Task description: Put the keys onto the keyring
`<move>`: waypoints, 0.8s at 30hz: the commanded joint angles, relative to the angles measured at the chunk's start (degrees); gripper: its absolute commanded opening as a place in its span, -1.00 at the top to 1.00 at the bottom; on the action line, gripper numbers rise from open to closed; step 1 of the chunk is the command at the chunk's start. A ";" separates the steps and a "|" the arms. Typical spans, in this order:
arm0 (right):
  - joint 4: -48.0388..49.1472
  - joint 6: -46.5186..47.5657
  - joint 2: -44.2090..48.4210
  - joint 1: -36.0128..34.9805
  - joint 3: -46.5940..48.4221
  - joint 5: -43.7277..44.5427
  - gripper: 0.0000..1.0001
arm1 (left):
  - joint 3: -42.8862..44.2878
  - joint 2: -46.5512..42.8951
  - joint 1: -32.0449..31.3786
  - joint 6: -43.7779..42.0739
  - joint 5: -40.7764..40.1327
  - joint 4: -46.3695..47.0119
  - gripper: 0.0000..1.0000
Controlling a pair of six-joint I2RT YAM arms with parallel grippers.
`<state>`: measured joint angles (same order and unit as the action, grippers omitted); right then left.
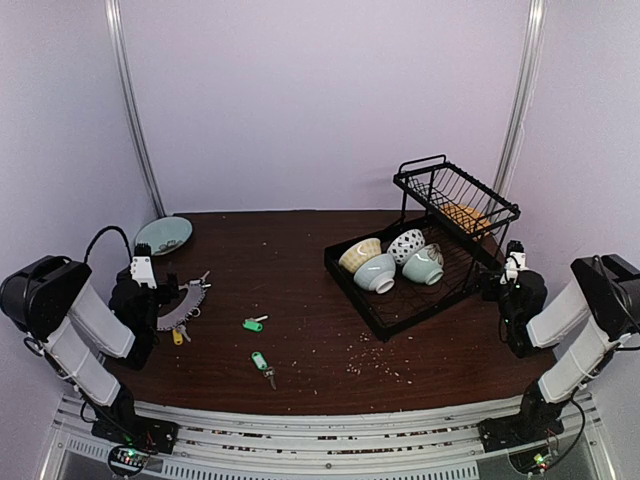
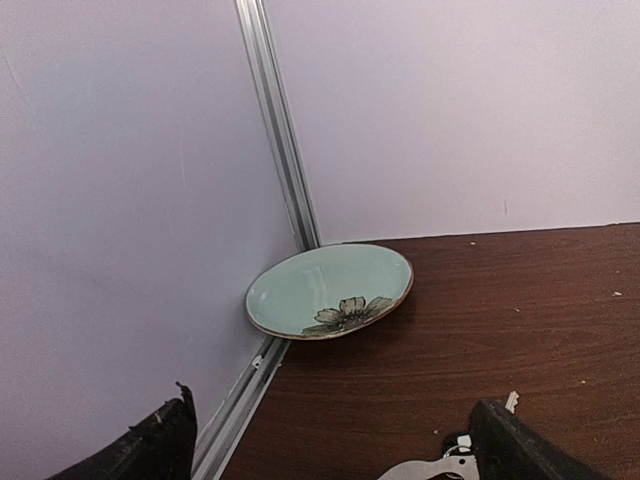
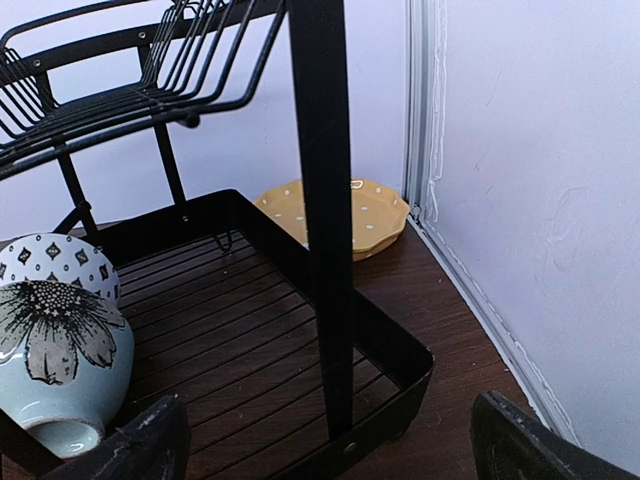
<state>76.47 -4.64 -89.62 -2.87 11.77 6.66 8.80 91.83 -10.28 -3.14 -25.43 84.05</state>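
Observation:
The keyring [image 1: 182, 312], a silver-grey loop, lies at the left of the table, partly under my left arm. Small silver keys [image 1: 201, 284] lie at its far edge and a yellow-headed key [image 1: 178, 336] at its near edge. A green-headed key [image 1: 254, 323] and a green-tagged key [image 1: 262, 364] lie apart toward the middle. My left gripper [image 1: 152, 272] is open and empty just left of the ring. In the left wrist view [image 2: 340, 462] a piece of the ring [image 2: 432, 467] shows by the right finger [image 2: 520, 450]. My right gripper [image 1: 508, 262] is open and empty at the rack's right corner.
A pale green flowered plate [image 2: 330, 290] leans in the far left corner. A black dish rack [image 1: 420, 270] holds several bowls; its corner post [image 3: 325, 220] stands straight ahead of the right gripper [image 3: 340, 455]. A yellow dotted dish [image 3: 340, 215] sits behind it. Crumbs dot the table.

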 commanded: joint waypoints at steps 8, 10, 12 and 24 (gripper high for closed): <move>-17.38 -0.89 14.11 0.18 5.53 -0.81 -1.00 | -2.98 -5.56 -0.85 -2.61 1.11 5.19 -0.97; -21.30 -1.80 18.54 0.24 8.42 -2.66 -1.00 | -1.45 -17.29 -3.01 -3.97 -2.93 -5.07 -0.97; -24.88 -3.64 21.27 0.32 12.25 -6.87 -1.00 | 4.86 -26.78 -2.86 1.09 -3.09 -23.35 -0.96; -51.50 -13.93 19.20 -0.82 34.44 -36.15 -1.00 | 47.25 -8.56 1.57 20.47 13.97 -107.04 -0.61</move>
<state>31.35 -15.81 -71.22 -1.93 42.13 -19.90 57.06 75.70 -11.94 11.55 -19.35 5.23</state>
